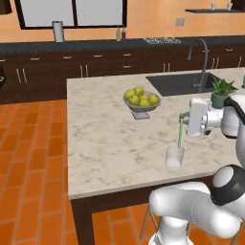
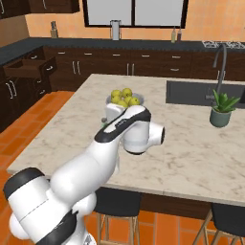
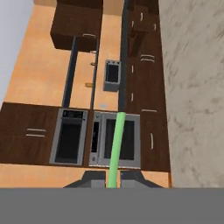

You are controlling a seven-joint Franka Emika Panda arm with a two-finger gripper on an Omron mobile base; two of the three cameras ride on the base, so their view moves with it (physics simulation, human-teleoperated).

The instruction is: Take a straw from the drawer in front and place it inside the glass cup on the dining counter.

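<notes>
Light-green and very thin, the straw (image 1: pixel 180 135) hangs upright from the end effector (image 1: pixel 182 116), whose jaws are clamped on its upper part. In the hand view the straw (image 3: pixel 116 148) runs away from between the two dark fingertips (image 3: pixel 92 178), confirming the grip.

Directly below the end effector, the lower end of the straw reaches down to the mouth of the glass cup (image 1: pixel 174 157). Whether the tip is already inside the rim or just above it cannot be told from the left base view. The cup stands upright on the beige veined marble surface (image 1: pixel 103 139) of the dining island, near its front edge.

Beyond the end effector and to its left in the left base view, well apart from the cup, sits a grey bowl of yellow-green fruit (image 1: pixel 141 101). Behind the end effector on the right stands a small potted plant (image 1: pixel 222 92), with a dark sink (image 1: pixel 179 83) and a grey faucet (image 1: pixel 202 60) further back on the same surface.

In the right base view the white arm covers the end effector and the cup. The drawer (image 2: pixel 30 67) stands pulled open in the dark cabinets at far left, well apart from the island. The potted plant (image 2: pixel 221 108) and fruit bowl (image 2: pixel 123 98) show on the marble surface (image 2: pixel 191 148).
</notes>
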